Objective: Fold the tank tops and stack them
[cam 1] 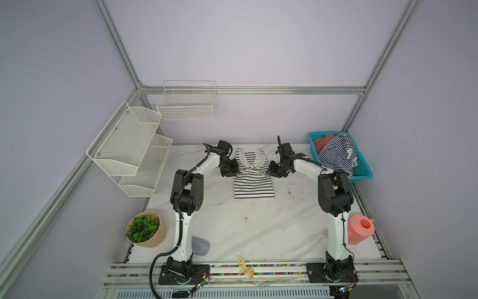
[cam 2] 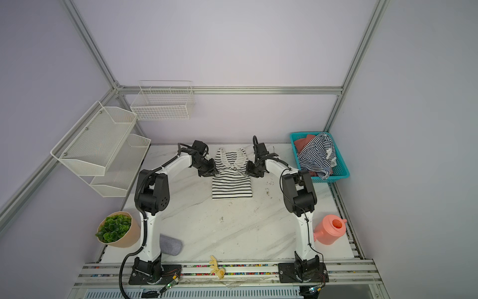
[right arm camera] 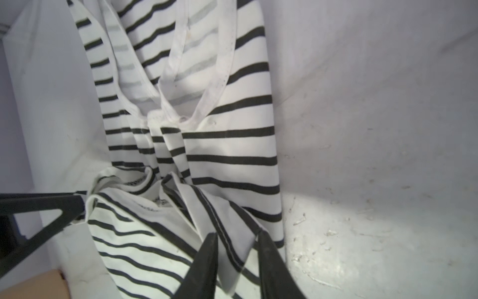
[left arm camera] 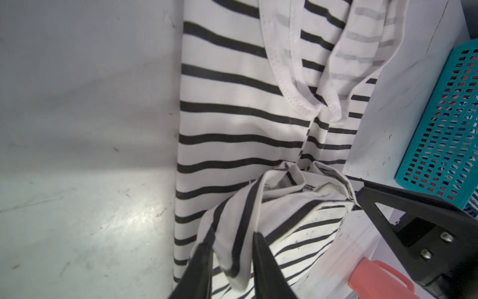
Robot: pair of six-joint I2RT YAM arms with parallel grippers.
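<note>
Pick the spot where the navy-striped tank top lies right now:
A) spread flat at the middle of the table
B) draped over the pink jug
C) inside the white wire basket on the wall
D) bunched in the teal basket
D: the navy-striped tank top sits heaped in the teal basket, while only the black-striped top lies on the table.

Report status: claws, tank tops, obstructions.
Open, cloth between: left claw, right claw. Mid-fold on table: white tank top. In teal basket: navy-striped top. Nothing blocking.
</note>
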